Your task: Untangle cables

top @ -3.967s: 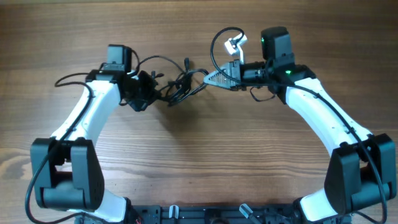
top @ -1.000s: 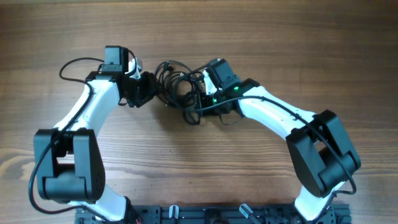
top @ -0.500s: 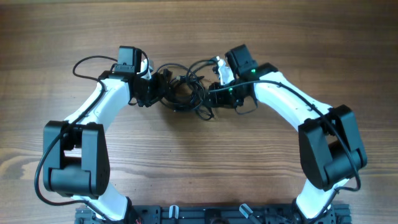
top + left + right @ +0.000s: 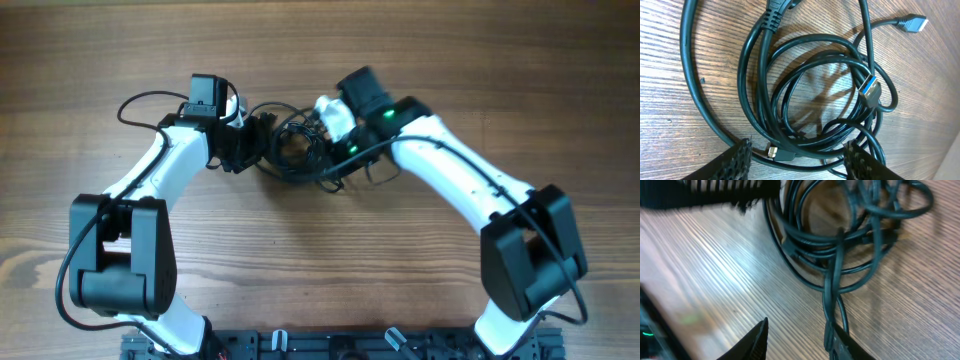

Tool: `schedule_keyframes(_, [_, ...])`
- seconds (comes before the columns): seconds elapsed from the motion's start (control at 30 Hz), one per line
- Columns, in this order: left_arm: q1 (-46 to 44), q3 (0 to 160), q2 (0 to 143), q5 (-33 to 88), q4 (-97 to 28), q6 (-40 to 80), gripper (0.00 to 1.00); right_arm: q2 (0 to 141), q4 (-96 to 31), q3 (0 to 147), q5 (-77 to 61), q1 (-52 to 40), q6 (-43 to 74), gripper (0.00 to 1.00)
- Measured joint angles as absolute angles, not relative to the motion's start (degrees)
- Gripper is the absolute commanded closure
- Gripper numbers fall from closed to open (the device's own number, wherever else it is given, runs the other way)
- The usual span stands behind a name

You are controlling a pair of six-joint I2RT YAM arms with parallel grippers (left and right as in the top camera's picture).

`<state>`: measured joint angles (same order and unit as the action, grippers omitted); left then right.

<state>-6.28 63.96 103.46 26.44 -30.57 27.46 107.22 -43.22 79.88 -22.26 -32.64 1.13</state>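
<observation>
- Black thin cables (image 4: 295, 150): one tangled clump of overlapping loops, lying flat on the light-brown wood-grain desk (image 4: 320, 270), toward its far middle, between the two arms.
- Left wrist view: several loops are stacked. A flat metal USB plug with a blue insert (image 4: 871, 92) sits on top of them. A smaller silver-tipped plug (image 4: 912, 22) lies on bare desk just beside the clump.
- left fingers (image 4: 737, 160): wide apart, straddling one edge of the clump. Strands cross the gap, nothing pinched.
- right fingers (image 4: 754, 344): apart, at the other edge of the clump. One strand runs close along the inner side of one finger; can't tell if it touches. No pinch.
- Overhead: the white-and-black left arm (image 4: 160, 180) and right arm (image 4: 450, 175) reach in from opposite sides, both ends at the clump.
</observation>
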Motion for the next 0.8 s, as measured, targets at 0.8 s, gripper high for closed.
schedule_keyframes(0.8, [-6.28, 63.96, 103.46, 26.44, -30.59, 27.55, 0.31, 107.22, -39.46, 79.72, 4.14, -41.30, -10.83, 0.75])
